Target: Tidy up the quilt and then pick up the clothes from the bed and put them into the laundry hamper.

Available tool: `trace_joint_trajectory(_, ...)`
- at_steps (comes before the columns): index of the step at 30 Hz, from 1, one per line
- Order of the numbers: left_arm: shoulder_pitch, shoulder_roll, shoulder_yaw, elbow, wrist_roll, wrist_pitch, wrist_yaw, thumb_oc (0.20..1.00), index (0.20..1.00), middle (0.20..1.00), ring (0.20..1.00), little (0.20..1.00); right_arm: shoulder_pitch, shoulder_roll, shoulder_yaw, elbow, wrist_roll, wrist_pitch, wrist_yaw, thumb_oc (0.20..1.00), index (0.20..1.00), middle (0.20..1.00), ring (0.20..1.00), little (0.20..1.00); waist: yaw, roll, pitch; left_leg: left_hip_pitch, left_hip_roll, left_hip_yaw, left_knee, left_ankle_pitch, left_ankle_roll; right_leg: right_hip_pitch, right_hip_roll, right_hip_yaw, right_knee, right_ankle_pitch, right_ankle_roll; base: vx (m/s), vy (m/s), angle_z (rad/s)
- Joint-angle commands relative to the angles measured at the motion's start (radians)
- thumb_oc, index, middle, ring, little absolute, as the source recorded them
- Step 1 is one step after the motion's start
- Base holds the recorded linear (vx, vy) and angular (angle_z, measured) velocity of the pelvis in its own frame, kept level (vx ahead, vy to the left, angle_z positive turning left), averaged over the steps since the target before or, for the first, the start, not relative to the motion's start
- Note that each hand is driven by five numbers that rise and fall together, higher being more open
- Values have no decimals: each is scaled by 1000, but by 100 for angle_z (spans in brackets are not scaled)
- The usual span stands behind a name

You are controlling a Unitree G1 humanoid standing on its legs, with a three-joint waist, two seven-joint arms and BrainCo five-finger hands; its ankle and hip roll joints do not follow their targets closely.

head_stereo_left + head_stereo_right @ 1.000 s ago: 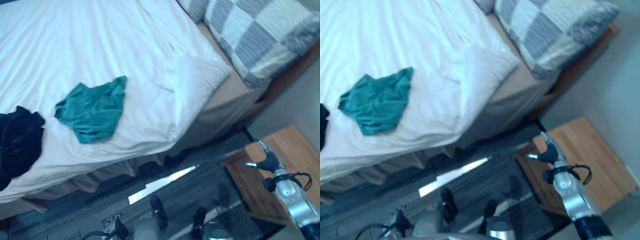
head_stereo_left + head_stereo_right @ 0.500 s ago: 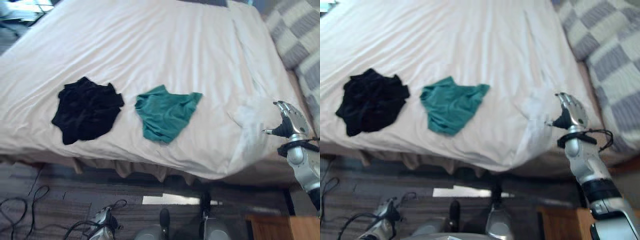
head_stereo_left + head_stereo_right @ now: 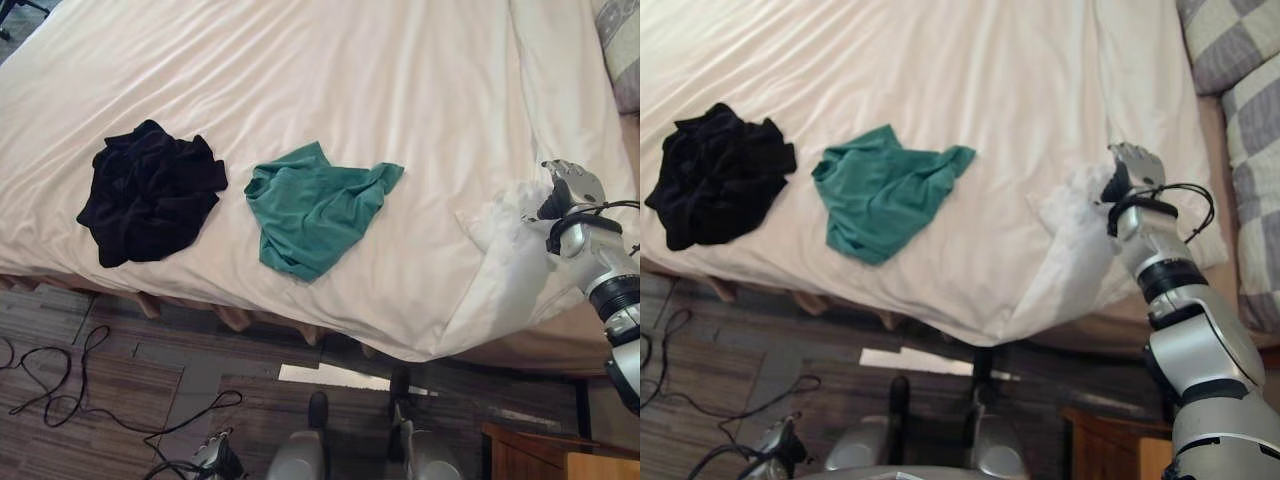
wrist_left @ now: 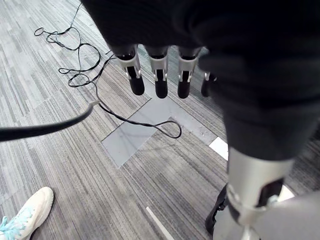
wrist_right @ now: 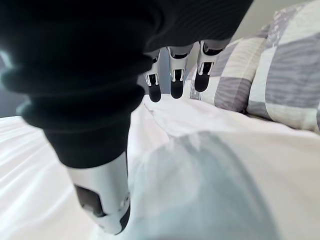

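A white quilt (image 3: 330, 70) covers the bed. Its near right corner (image 3: 505, 220) lies folded back and rumpled. A crumpled black garment (image 3: 150, 190) rests near the bed's front edge, with a teal garment (image 3: 315, 205) just right of it. My right hand (image 3: 568, 186) hovers at the folded corner, its fingers (image 5: 172, 75) straight and open above the quilt with nothing held. My left hand (image 4: 160, 75) hangs low beside me over the floor, fingers relaxed and open.
Grey and white checked pillows (image 3: 1240, 60) lie at the head of the bed, to the right. A wooden nightstand (image 3: 560, 455) stands at the lower right. Grey carpet tiles (image 4: 125, 175) lie in front of the bed. A person's white shoe (image 4: 25, 207) is on the floor.
The camera has swung left, from the nightstand side to the bed's middle. My right hand has come from over the nightstand to the quilt's folded corner.
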Motion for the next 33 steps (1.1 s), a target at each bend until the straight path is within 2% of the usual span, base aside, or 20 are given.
trace_joint_trajectory(1,-44,22,-68,30,-51,-3,10,1000,1000,1000,1000,1000,-44,-61,3,-62,157,-61,66,1000,1000,1000,1000,1000,4,44,53,0,109,66,-101,54,-63,-3,-39,-5,112,-216,109,-70,-33,-13)
trace_joint_trajectory(3,-59,34,-76,25,-53,-10,-6,1000,1000,1000,1000,1000,-37,-97,49,-29,152,-79,109,1000,1000,1000,1000,1000,5,46,71,-18,111,70,-103,64,-68,-27,-40,-5,114,-209,111,-96,-34,-16)
trace_joint_trajectory(4,-73,35,-85,27,-51,-10,-13,1000,1000,1000,1000,1000,-27,-106,63,-7,167,-85,133,878,878,878,878,878,3,49,81,-31,114,77,-103,70,-73,-37,-39,-6,112,-205,111,-78,-20,-9)
trace_joint_trajectory(5,-82,34,-90,29,-52,-11,-13,1000,1000,1000,1000,1000,-25,-108,70,6,170,-88,145,200,200,200,200,200,3,51,86,-34,115,81,-103,71,-75,-39,-39,-5,111,-204,111,-55,-15,-12)
trace_joint_trajectory(8,-100,26,-102,20,-56,-16,-15,1000,1000,1000,1000,1000,-4,-110,53,34,193,-91,144,200,200,200,200,200,-6,56,92,-33,114,89,-103,73,-75,-38,-39,-2,105,-203,110,-26,7,-10)
trace_joint_trajectory(11,-103,11,-94,13,-74,-15,-12,1000,1000,1000,1000,1000,78,-113,-27,8,223,-87,111,200,200,200,200,200,-18,59,86,-27,111,95,-103,69,-74,-27,-42,-1,97,-201,111,-12,12,-3)
trace_joint_trajectory(12,-101,2,-79,10,-75,-11,-14,1000,1000,1000,1000,1000,183,-121,-109,-43,235,-86,91,200,200,200,200,200,-34,61,76,-16,109,97,-103,63,-72,-13,-45,-2,94,-203,111,0,0,0)
trace_joint_trajectory(13,-100,4,-82,10,-75,-11,-14,1000,1000,1000,1000,1000,189,-121,-114,-46,234,-85,91,200,200,200,200,200,-32,60,76,-16,109,97,-103,62,-72,-12,-46,-2,93,-203,111,42,42,3)
trace_joint_trajectory(14,-95,-3,-58,12,-66,-3,-22,1000,1000,1000,1000,1000,322,-131,-232,-125,246,-80,64,200,200,200,200,200,-53,57,57,4,106,100,-103,50,-68,9,-51,-2,89,-204,112,39,22,2)
trace_joint_trajectory(15,-94,-1,-61,12,-66,-3,-22,1000,1000,1000,1000,1000,332,-131,-240,-131,244,-79,64,758,758,758,758,758,-50,56,57,5,105,99,-103,49,-68,10,-51,-2,88,-204,112,62,33,-2)
trace_joint_trajectory(16,-90,0,-46,13,-64,-1,-25,1000,1000,1000,1000,1000,399,-135,-305,-169,249,-77,45,1000,1000,1000,1000,1000,-57,54,46,15,104,102,-103,43,-67,21,-53,-3,86,-204,113,51,19,-6)
trace_joint_trajectory(21,-54,-3,28,20,-38,10,-40,1000,1000,1000,1000,1000,758,-58,-659,-328,296,-80,-63,1000,1000,1000,1000,1000,-104,36,-8,73,101,116,-103,6,-58,77,-58,-1,74,-207,122,86,32,0)
trace_joint_trajectory(22,-44,-6,36,21,-37,15,-42,1000,1000,1000,1000,1000,830,-16,-734,-376,319,-80,-83,1000,1000,1000,1000,1000,-111,32,-17,87,103,121,-103,-2,-56,85,-58,2,74,-210,124,91,42,-8)
trace_joint_trajectory(26,-22,-22,74,18,-51,26,-38,1000,1000,1000,1000,1000,975,148,-915,-537,425,-113,-175,1000,1000,1000,1000,1000,-143,26,-39,122,106,134,-103,-24,-45,92,-58,21,98,-223,129,81,33,-28)
trace_joint_trajectory(27,-12,-27,83,15,-53,29,-39,1000,1000,1000,1000,1000,985,184,-976,-619,433,-127,-234,1000,1000,1000,1000,1000,-152,30,-44,132,105,137,-103,-30,-43,90,-58,29,110,-228,129,64,24,-11)
trace_joint_trajectory(32,-16,-30,53,-1,-52,32,-27,1000,1000,1000,1000,1000,893,177,-965,-701,406,-125,-323,1000,1000,1000,1000,1000,-138,39,-37,131,103,137,-103,-32,-42,78,-59,42,118,-233,127,7,10,-28)
trace_joint_trajectory(33,-23,-30,44,-10,-58,32,-24,1000,1000,1000,1000,1000,846,148,-936,-694,390,-117,-332,200,200,200,200,200,-132,43,-29,127,103,137,-103,-30,-42,70,-58,46,121,-233,126,-70,-27,-7)
